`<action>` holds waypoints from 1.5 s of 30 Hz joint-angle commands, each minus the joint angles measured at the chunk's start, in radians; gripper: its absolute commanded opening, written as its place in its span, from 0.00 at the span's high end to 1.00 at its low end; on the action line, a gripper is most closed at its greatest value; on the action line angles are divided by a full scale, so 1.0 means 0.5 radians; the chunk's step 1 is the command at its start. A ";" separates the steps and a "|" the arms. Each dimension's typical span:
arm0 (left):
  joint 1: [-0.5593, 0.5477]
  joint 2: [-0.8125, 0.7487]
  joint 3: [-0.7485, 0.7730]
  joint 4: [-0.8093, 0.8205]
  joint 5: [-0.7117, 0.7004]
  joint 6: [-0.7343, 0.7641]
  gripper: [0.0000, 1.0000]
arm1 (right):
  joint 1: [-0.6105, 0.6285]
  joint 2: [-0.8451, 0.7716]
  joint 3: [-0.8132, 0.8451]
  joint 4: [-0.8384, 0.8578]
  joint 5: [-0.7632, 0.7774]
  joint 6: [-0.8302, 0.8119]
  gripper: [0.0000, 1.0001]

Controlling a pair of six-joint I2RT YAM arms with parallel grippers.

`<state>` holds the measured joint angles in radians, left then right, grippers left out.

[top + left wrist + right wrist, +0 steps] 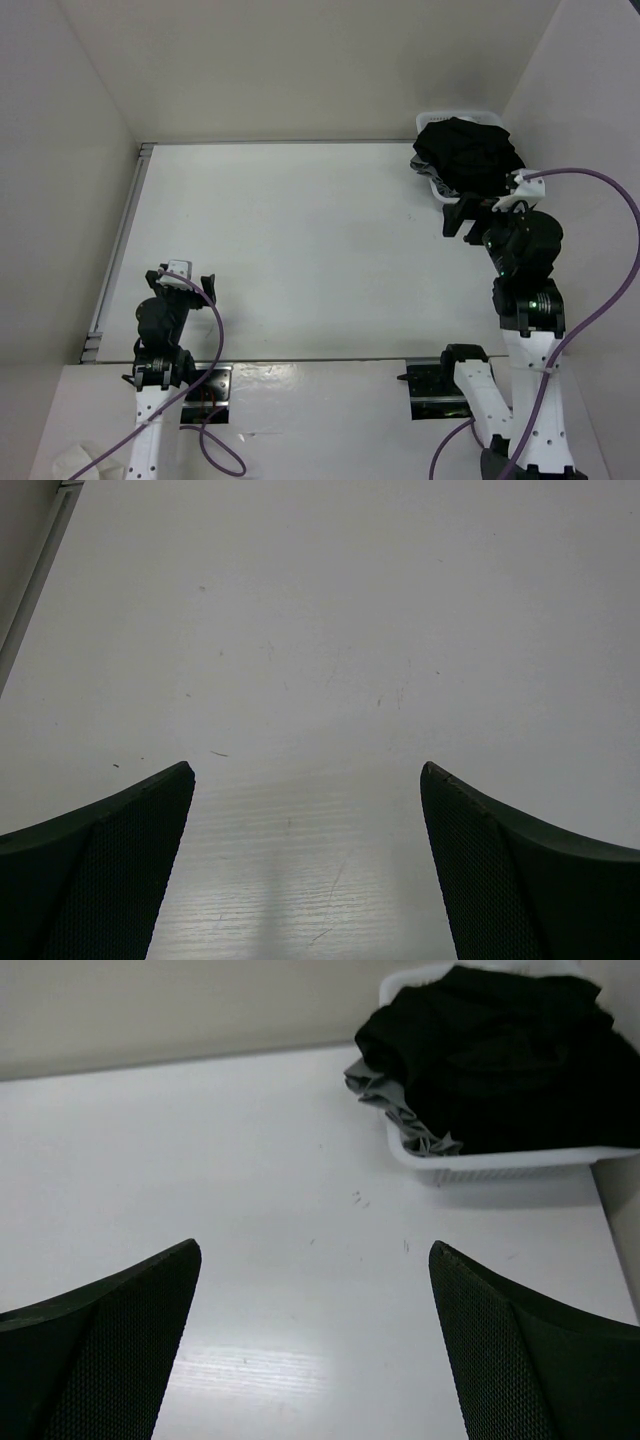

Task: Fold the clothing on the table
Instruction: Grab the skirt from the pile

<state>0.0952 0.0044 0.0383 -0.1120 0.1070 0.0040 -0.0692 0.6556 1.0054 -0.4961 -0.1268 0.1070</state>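
Note:
The clothing point(468, 152) is a crumpled black heap that lies in a small white basket point(470, 113) at the far right corner of the table point(300, 250). In the right wrist view the clothing point(500, 1060) fills the basket point(500, 1163) and bulges over its rim. My right gripper point(462, 215) hovers just short of the basket, open, with only bare tabletop between its fingers point(313, 1250). My left gripper point(180, 280) hangs over the near left of the table, also open and holding nothing point(307, 770).
A strip of grey fabric point(385, 1095) spills over the basket's left rim under the black heap. A metal rail point(118, 250) runs along the table's left edge. White walls close in the left, back and right sides.

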 commanded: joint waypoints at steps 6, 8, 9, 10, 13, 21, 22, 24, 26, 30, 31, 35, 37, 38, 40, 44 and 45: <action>-0.006 -0.257 -0.061 0.049 -0.008 0.035 0.00 | 0.022 0.146 0.241 -0.140 0.045 -0.042 0.01; -0.006 -0.257 0.012 0.025 0.196 0.211 0.00 | 0.022 0.146 0.241 -0.140 0.024 -0.061 0.01; -0.006 -0.257 0.043 0.025 0.276 0.265 0.00 | 0.022 0.146 0.241 -0.140 0.024 -0.061 0.01; -0.006 -0.257 0.067 0.128 0.304 0.247 0.00 | 0.022 0.146 0.241 -0.140 0.005 -0.061 0.01; -0.006 -0.257 0.138 0.544 0.182 0.145 0.00 | 0.022 0.165 0.241 -0.100 0.005 -0.079 0.01; -0.006 0.164 0.723 0.596 -0.260 0.565 0.00 | 0.022 0.522 0.572 -0.256 -0.090 -0.097 0.01; -0.006 0.285 0.949 0.540 -0.366 0.590 0.00 | 0.022 0.575 0.679 -0.293 -0.108 -0.116 0.01; -0.006 0.706 1.241 0.326 -0.459 0.694 0.00 | 0.022 0.728 0.850 -0.394 -0.142 -0.168 0.01; -0.006 1.152 1.778 0.017 -0.744 0.468 0.00 | -0.030 0.815 0.959 -0.446 -0.142 -0.220 0.01; -0.006 1.702 2.515 -0.606 -0.892 0.220 0.00 | -0.141 0.980 1.164 -0.545 -0.115 -0.392 0.01; -0.006 1.828 2.598 -0.781 -0.892 0.167 0.00 | -0.162 1.005 1.165 -0.545 -0.114 -0.471 0.01; -0.006 2.022 2.721 -1.073 -0.751 0.002 0.00 | -0.251 1.005 1.027 -0.545 -0.114 -0.564 0.01; 0.012 2.138 2.694 -1.187 -0.669 -0.042 0.00 | -0.279 0.944 0.941 -0.523 -0.182 -0.564 0.01; 0.012 2.184 2.694 -1.224 -0.577 -0.042 0.00 | -0.306 0.920 0.853 -0.493 -0.209 -0.564 0.01; 0.095 2.313 2.675 -1.310 -0.472 -0.094 0.00 | -0.374 0.855 0.724 -0.450 -0.249 -0.564 0.01; 0.113 2.427 2.623 -1.378 -0.304 -0.042 0.00 | -0.423 0.763 0.521 -0.450 -0.249 -0.582 0.01; 0.113 2.427 2.596 -1.378 -0.279 -0.042 0.00 | -0.423 0.742 0.481 -0.450 -0.249 -0.582 0.01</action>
<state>0.1467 1.2297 1.3521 -0.7414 -0.1207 -0.0036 -0.2699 1.0729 1.2877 -0.7341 -0.2279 -0.1627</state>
